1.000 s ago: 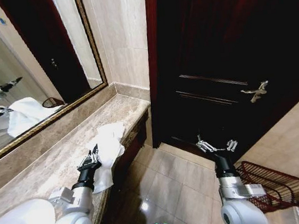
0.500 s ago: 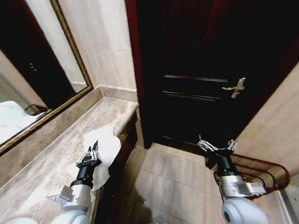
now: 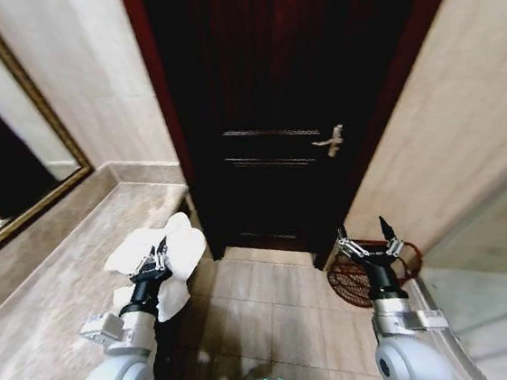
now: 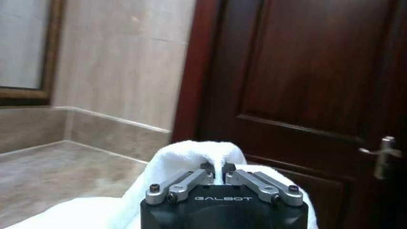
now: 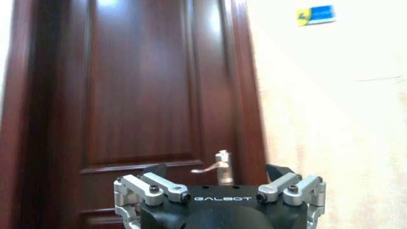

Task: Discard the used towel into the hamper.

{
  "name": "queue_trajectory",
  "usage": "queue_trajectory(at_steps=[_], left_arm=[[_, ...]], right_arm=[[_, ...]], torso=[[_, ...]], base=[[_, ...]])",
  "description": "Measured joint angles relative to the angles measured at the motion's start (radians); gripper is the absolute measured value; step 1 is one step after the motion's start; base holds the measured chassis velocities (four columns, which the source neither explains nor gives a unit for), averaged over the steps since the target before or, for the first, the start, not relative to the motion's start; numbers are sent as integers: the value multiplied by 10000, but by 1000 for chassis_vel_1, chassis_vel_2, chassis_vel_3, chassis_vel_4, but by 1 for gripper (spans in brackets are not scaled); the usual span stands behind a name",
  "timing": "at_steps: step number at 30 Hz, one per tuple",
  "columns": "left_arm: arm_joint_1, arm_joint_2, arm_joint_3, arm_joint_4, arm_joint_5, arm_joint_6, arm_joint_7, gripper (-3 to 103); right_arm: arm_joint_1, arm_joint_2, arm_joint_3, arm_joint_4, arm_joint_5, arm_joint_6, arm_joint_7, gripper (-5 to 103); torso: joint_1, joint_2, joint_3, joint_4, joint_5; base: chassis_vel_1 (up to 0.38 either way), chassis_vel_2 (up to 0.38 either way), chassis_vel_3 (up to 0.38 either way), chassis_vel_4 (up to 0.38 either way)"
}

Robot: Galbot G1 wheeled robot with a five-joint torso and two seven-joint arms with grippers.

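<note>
Left gripper [image 3: 158,256] is pinched tight on soft, rumpled white towel [image 3: 179,244], held over rim of polished beige stone counter [image 3: 59,283]. Right gripper [image 3: 367,238] hangs w/ fingers spread, nothing in it. Dark red-brown wire lattice hamper [image 3: 346,279] sits on glossy tile floor [image 3: 271,311] just behind it, near dark wood door [image 3: 272,106]; open floor btwn arms.

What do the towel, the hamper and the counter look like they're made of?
Towel, shut in the left gripper: soft white cloth, it folds and bunches. Hamper, behind the open right gripper: dark red-brown wire lattice, probably coated metal. Counter: polished beige stone, likely marble, veined and glossy.
</note>
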Motion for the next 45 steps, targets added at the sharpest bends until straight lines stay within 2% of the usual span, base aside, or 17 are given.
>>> queue_trajectory(at_steps=[34, 38, 40, 45], left_arm=[[-163, 132, 1, 0, 9, -198, 135, 4], [-179, 195, -20, 0, -59, -396, 237, 4], [-217, 265, -28, 6, -236, -744, 347, 4], [-279, 410, -24, 171, -298, -865, 449, 4]], right_arm=[[-79, -30, 32, -25, -40, 91, 13, 100], [-94, -18, 11, -6, -56, 88, 13, 100], [-94, -4, 3, 6, -57, 87, 14, 100], [-161, 69, -7, 28, -70, 199, 89, 100]], torso=[[1, 0, 0, -1, 1], [0, 1, 0, -1, 0], [0, 2, 0, 0, 0], [0, 2, 0, -2, 0]], base=[[-126, -126, -127, -123], [-127, -121, -116, -126], [-107, -113, -126, -126], [-70, -67, -72, -79]])
